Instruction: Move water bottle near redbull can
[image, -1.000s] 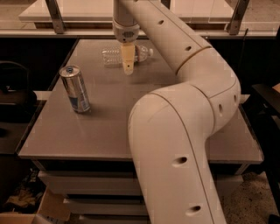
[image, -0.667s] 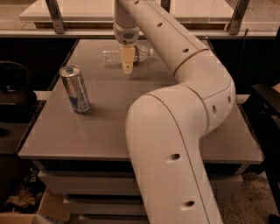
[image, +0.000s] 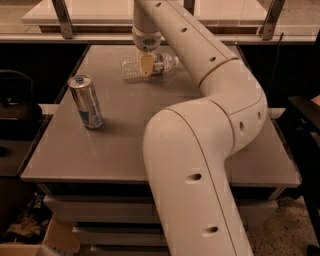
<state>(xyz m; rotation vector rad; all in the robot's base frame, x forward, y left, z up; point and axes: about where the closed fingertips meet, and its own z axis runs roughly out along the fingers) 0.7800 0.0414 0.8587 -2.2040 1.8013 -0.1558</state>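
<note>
The gripper (image: 146, 64) hangs at the far end of the table (image: 125, 145), directly over the water bottle (image: 130, 69), and its lower end covers the bottle's middle, and the label band shows just to the right of it. Whether it is clamped on the bottle or only sits down around it cannot be told from this angle. The bottle lies on its side beneath the gripper, its clear ribbed body sticking out to the gripper's left as the camera sees it and its neck end out to the right, partly behind the arm (image: 210, 125). The thick white arm rises from the bottom of the view, bends at the right and reaches back up to the gripper. It blocks much of the table's right half and near edge, and its upper part is cut off at the top of the view. The redbull can (image: 86, 101) stands upright well apart from the gripper, to its left and nearer the camera, close to the table's left edge, pull-tab top showing. Between the gripper and the can lies bare tabletop. Just behind the gripper the table ends at a dark gap, and the table's left edge is near the can.
</note>
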